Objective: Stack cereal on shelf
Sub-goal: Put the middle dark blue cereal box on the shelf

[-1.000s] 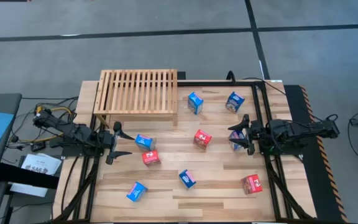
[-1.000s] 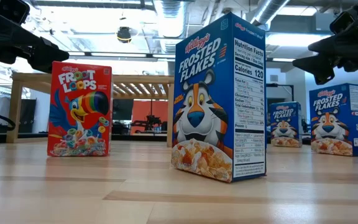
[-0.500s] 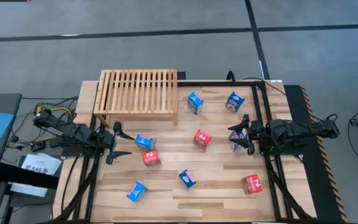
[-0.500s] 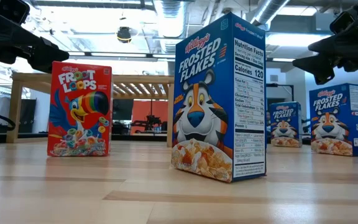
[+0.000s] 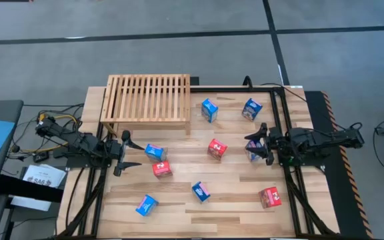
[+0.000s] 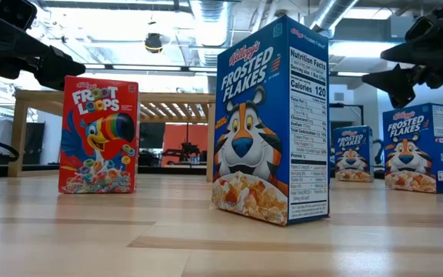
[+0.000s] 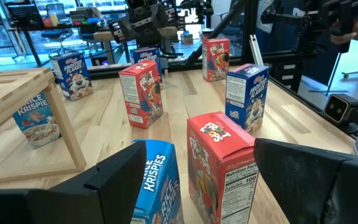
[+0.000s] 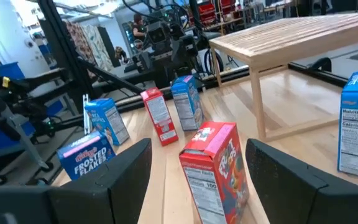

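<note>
Nothing on the shelf [image 5: 149,97] yet — its slatted top sits bare at the far left of the tabletop [image 5: 179,207], so the whole job is ahead. Cereal is scattered across the planks: a blue Rice Krispies box [image 5: 155,153] and a red Froot Loops box [image 5: 162,169] just ahead of the left gripper [image 5: 127,154], whose fingers stand apart with nothing between them. Over on the right, the right gripper [image 5: 259,144] also has fingers spread and empty, right beside a blue box [image 5: 253,151]. Another red Froot Loops box [image 5: 217,149] stands mid-table, two blue boxes [image 5: 209,110] [image 5: 251,109] at the far side, and a Frosted Flakes box [image 5: 201,192], one more blue [image 5: 147,205] and a red [image 5: 270,197] along the near side. By my count nine remain to be moved. Room looks decent: boxes stand well apart, though the left pair nearly touch, and the near-right red box sits close to the tabletop's right edge.
</note>
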Available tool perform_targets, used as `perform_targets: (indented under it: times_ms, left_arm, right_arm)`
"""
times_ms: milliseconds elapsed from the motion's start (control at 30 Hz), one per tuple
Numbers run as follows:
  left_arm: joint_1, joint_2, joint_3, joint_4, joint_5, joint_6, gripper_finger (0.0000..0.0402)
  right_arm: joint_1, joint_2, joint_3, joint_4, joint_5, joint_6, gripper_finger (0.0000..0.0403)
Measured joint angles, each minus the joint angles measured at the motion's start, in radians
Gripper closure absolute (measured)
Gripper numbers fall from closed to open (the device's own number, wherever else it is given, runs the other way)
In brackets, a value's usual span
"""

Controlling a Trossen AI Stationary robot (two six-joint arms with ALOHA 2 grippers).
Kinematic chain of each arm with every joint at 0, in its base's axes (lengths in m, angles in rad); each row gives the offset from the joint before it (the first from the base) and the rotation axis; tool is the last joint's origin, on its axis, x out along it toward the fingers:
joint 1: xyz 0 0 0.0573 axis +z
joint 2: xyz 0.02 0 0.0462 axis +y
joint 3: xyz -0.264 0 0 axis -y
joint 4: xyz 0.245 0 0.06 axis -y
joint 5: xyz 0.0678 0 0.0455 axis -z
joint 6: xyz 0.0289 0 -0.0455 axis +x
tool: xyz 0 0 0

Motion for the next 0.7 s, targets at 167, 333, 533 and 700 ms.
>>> perform_targets:
  times_ms: [167,333,533,700]
  left_arm:
    - [0.0,0.0,0.0,0.0,0.0,0.0,0.0113]
    - [0.0,0.0,0.0,0.0,0.0,0.0,0.0113]
    - [0.0,0.0,0.0,0.0,0.0,0.0,0.0113]
    - [0.0,0.0,0.0,0.0,0.0,0.0,0.0113]
  right_arm:
    - [0.0,0.0,0.0,0.059,0.0,-0.001,0.0117]
    - [-0.001,0.0,0.0,0.154,0.015,-0.002,0.0117]
    - [-0.001,0.0,0.001,0.254,0.098,-0.008,0.0117]
    - [-0.001,0.0,0.009,0.277,0.204,-0.03,0.0117]
